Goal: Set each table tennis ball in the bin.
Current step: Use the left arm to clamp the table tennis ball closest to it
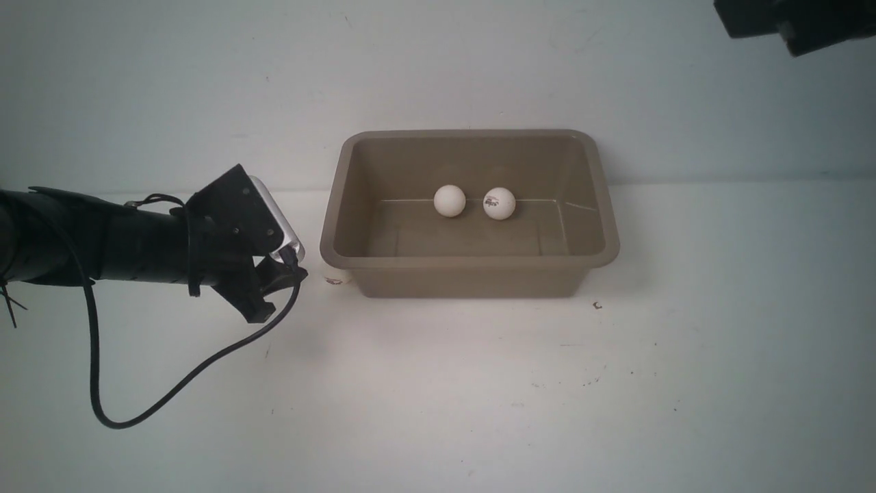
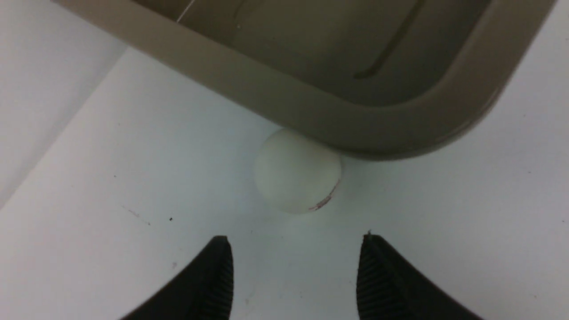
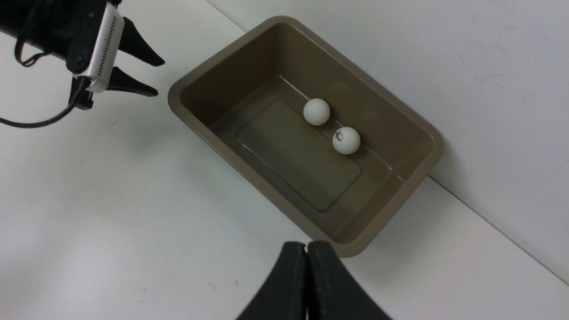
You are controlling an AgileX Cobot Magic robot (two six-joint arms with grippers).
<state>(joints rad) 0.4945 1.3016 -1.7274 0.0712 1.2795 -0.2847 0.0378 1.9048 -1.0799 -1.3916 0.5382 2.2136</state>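
Observation:
The taupe-brown bin (image 1: pixel 472 261) stands on the white table at the middle. Two white table tennis balls lie inside it by the far wall, one plain (image 1: pixel 449 200), one with a dark logo (image 1: pixel 499 203). The third ball (image 2: pixel 297 171) lies on the table, tucked against the bin's front-left corner under the rim, and only a sliver of it shows in the front view (image 1: pixel 335 279). My left gripper (image 2: pixel 295 240) is open and empty, low over the table, a short way from this ball and pointing at it. My right gripper (image 3: pixel 306 245) is shut and empty, high up, off to the right of the bin.
The left arm's black cable (image 1: pixel 137 411) loops over the table at the front left. A white wall rises just behind the bin. In the right wrist view the bin's rim (image 3: pixel 249 173), both inner balls and the left gripper (image 3: pixel 160 79) show.

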